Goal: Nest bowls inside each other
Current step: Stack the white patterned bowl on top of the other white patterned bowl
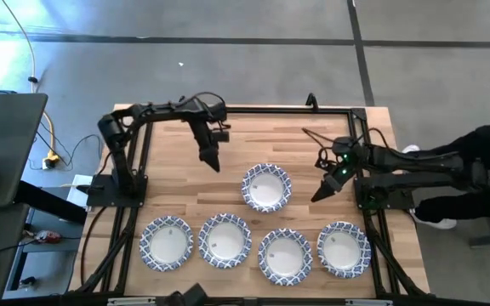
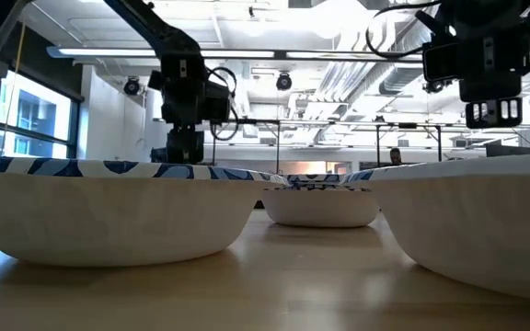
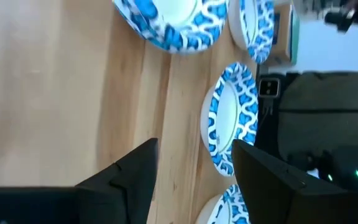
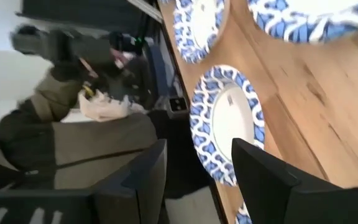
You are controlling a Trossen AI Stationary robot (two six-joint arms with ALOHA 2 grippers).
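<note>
Five round white bowls with blue-patterned rims (image 1: 266, 187) lay separate on the pale wooden table (image 1: 168, 183) while the left gripper (image 1: 212, 161) and right gripper (image 1: 321, 194) hovered above, both spread and empty.

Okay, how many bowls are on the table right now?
5 bowl spots visible: one bowl mid-table, and four along the near edge, far-left bowl, second bowl, third bowl, far-right bowl. Any could hide nested bowls.

Five bowls (image 1: 266, 188) on table (image 1: 168, 183), left hand (image 1: 212, 161) and right hand (image 1: 321, 194) above, apparently open
</note>
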